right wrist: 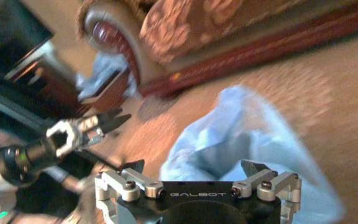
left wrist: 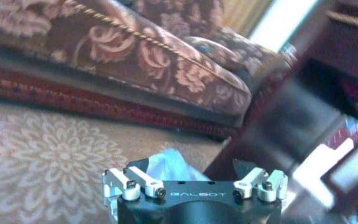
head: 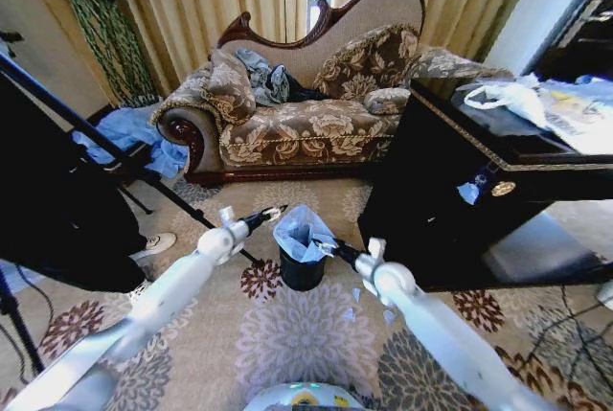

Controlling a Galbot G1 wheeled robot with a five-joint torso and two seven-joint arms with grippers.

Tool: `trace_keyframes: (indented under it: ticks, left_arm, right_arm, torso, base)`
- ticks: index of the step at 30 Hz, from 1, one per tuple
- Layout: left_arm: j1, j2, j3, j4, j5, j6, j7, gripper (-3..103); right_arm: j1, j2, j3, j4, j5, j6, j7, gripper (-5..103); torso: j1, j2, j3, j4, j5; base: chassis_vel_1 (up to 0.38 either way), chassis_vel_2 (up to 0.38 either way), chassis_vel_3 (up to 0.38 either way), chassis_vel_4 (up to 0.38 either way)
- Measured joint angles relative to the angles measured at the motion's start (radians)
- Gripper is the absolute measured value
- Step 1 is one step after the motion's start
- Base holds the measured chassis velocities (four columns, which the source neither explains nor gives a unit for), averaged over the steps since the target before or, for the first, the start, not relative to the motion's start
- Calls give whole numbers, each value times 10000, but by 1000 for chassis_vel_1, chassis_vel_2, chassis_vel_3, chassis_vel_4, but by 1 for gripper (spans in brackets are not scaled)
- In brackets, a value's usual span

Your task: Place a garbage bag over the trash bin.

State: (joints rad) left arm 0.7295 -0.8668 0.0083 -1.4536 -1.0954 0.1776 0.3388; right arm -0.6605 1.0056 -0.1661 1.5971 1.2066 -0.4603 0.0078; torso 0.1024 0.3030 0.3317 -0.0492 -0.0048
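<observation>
Down on the flowered carpet in front of the patterned brown sofa point(head: 297, 124), the head view shows the small plain black cylindrical trash bin point(head: 302, 272) with the thin, crinkly, pale blue-white plastic garbage bag point(head: 302, 231) bunched up out of its mouth. The right gripper point(head: 329, 248) touches the bag's edge on the bin's right side. The left gripper point(head: 271, 213) hangs just left of the bag, apart from it, its fingers wide open and holding nothing. A dark glossy cabinet point(head: 460, 191) stands to the right.

From the left wrist, that gripper point(left wrist: 193, 167) has its jaws spread with nothing between them; a bit of the blue bag point(left wrist: 169, 163) peeks out beyond, near the sofa's base.

From the right wrist, its gripper point(right wrist: 193, 167) has fingers parted around the bag's point(right wrist: 241, 135) plastic, though whether they pinch it I cannot tell. The left gripper point(right wrist: 113, 120) floats farther off, tips spread apart.
</observation>
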Motion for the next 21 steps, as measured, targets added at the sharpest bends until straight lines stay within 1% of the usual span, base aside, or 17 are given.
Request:
trace_keyframes:
  ticks: [1,3,4,5,6,8,9,10,11,12,14,16,17,19,20,21]
  left_arm:
    - [0,0,0,0,0,0,0,93]
    - [633,144,-330,-362,810,-413,366,93]
    - [822,173,-454,-469,974,-510,429,93]
    - [822,173,-454,-469,974,-510,429,93]
    - [1242,203,-751,-749,1189,-680,488,93]
    - [1496,176,-961,-985,1218,-833,494,93]
    - [1496,176,-961,-985,1218,-833,494,93]
    - [1500,157,-968,-1020,1171,-877,492,93]
    - [1500,144,-982,-1088,1037,-914,471,93]
    - [1500,144,-982,-1088,1037,-914,471,93]
    - [1498,135,-1012,-1151,944,-970,428,92]
    - [1446,101,-1018,-1182,853,-1012,345,92]
    - [1446,101,-1018,-1182,853,-1012,345,92]
    - [1364,41,-993,-1183,776,-1036,302,92]
    - [1364,41,-993,-1183,776,-1036,302,92]
    - [1334,10,-970,-1179,758,-1043,289,92]
  right_arm:
    - [0,0,0,0,0,0,0,100]
    - [375,64,-351,-334,-64,-147,18,100]
    - [454,80,-450,-402,-84,-179,51,100]
    - [454,80,-450,-402,-84,-179,51,100]
    - [592,121,-664,-529,-140,-290,215,100]
    - [642,163,-839,-675,-365,-351,467,100]
    - [642,163,-839,-675,-365,-351,467,100]
    - [628,198,-852,-731,-479,-372,591,100]
    - [624,302,-869,-835,-593,-440,882,100]
    - [624,302,-869,-835,-593,-440,882,100]
    - [623,439,-915,-932,-704,-540,1226,101]
    - [624,544,-955,-982,-821,-753,1484,94]
    - [624,544,-955,-982,-821,-753,1484,94]
    - [623,597,-1016,-986,-929,-917,1650,86]
    - [623,597,-1016,-986,-929,-917,1650,86]
    - [618,615,-1040,-985,-994,-975,1716,82]
  torso:
    - [0,0,0,0,0]
    - [-1,1,-1,-12,-10]
    - [-1,1,0,-12,-8]
    - [-1,1,0,-12,-8]
    - [0,0,0,-14,0]
    - [-1,0,0,-12,0]
    - [-1,0,0,-12,0]
    - [-1,0,0,-13,-2]
    - [0,1,0,-15,-6]
    - [0,1,0,-15,-6]
    - [0,0,0,-15,3]
    - [1,0,0,-14,-2]
    - [1,0,0,-14,-2]
    - [0,0,0,-13,-1]
    - [0,0,0,-13,-1]
    - [0,0,0,-13,-1]
  base:
    - [0,0,0,0]
    - [0,0,0,0]
    - [0,0,0,0]
    - [0,0,0,0]
    - [0,0,0,0]
    - [0,0,0,0]
    - [0,0,0,0]
    - [0,0,0,0]
    - [0,0,0,0]
    - [0,0,0,0]
    - [0,0,0,0]
    - [0,0,0,0]
    - [0,0,0,0]
    - [0,0,0,0]
    - [0,0,0,0]
    - [0,0,0,0]
